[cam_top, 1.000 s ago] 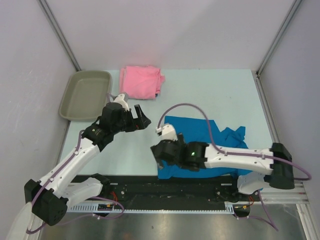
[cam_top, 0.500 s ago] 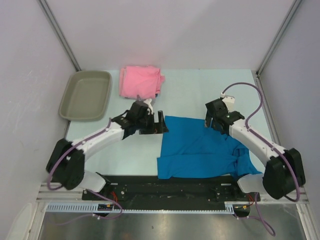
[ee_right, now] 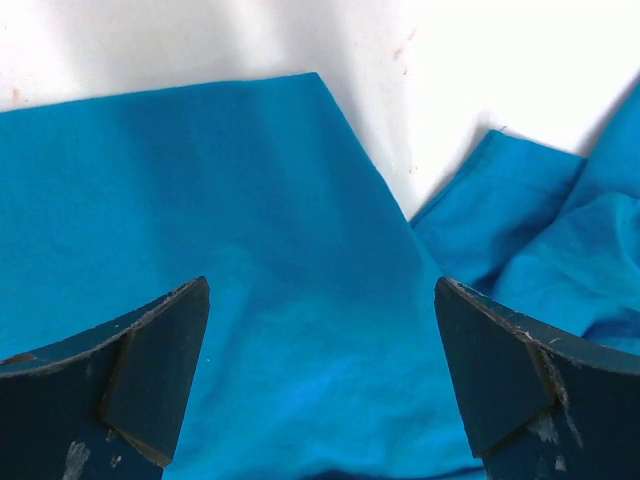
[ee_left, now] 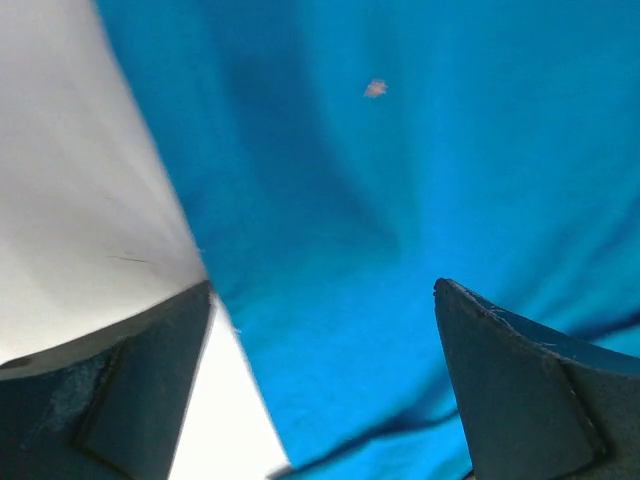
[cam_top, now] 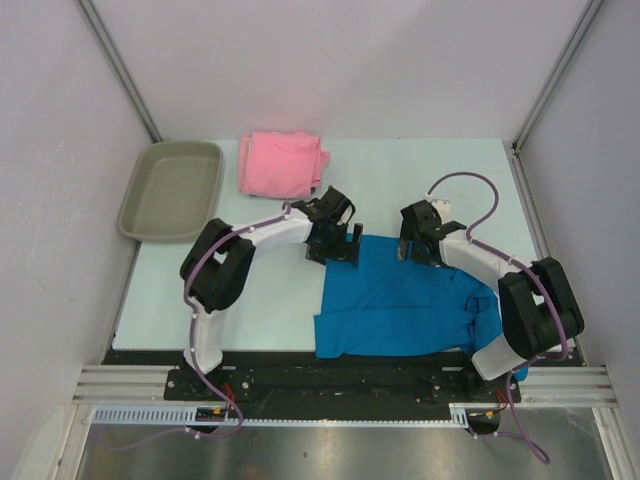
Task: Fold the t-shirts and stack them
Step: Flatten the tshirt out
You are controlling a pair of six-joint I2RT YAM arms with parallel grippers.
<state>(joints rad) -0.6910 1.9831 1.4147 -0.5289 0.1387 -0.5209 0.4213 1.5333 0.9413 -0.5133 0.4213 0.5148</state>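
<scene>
The blue shirt (cam_top: 400, 305) lies spread on the table (cam_top: 260, 300) in the lower middle and lower right of the top view. It is mostly flat, with its right side rumpled near the right arm. The pink shirt (cam_top: 282, 164) sits folded at the upper middle, just right of the tray (cam_top: 172, 190), and well apart from the blue one.

The left gripper (cam_top: 345, 245) is at the blue shirt's upper left corner. In its wrist view the left gripper (ee_left: 322, 290) has its jaws wide apart and holds nothing. The blue shirt (ee_left: 400, 180) fills the gap between them, and the shirt's edge runs down past the left finger, with bare table (ee_left: 80, 200) beyond it. A pale speck (ee_left: 375, 89) lies on the cloth near the top of that frame.

The right gripper (cam_top: 412, 245) is at the shirt's upper edge, right of centre. Its wrist view also shows the right gripper (ee_right: 322, 285) spread wide and empty over the blue shirt (ee_right: 200, 200). A cloth corner points toward the table (ee_right: 450, 60) at the top, and rumpled folds lie at the right (whether either gripper touches the cloth cannot be told).
</scene>
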